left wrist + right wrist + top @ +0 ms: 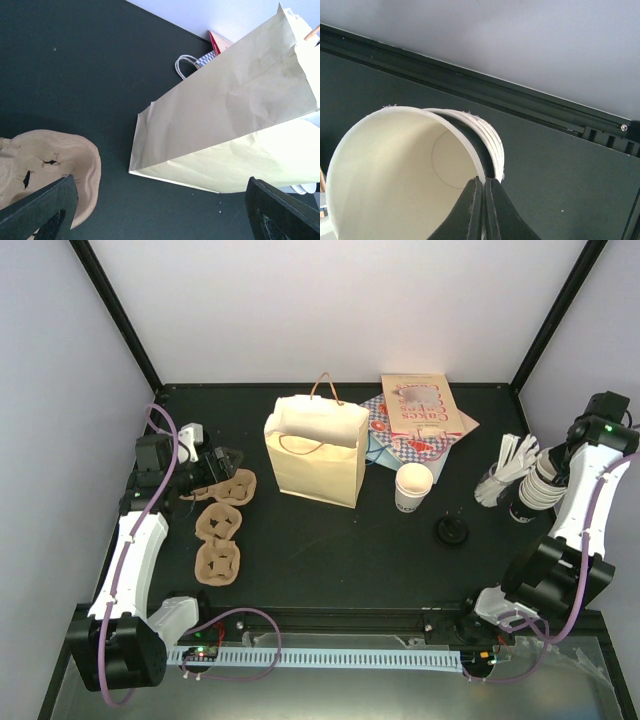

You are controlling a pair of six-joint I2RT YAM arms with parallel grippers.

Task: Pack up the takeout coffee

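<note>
A black desk (330,560) sits boxed in by pale walls (330,310) under even light. The takeout coffee (413,487), a cream cup, stands upright and uncapped right of centre, near the tan paper bag (312,452). Its black lid (453,531) lies flat on the desk close by, toward the near edge. Brown cup carriers (220,530) lie along the left edge, where my left jaws gape wide, holding nothing. At the right edge my right jaws are pinched on the rim of the top cup (395,175) of a nested stack (492,145). Printed cartons (420,410) lie by the far edge.
</note>
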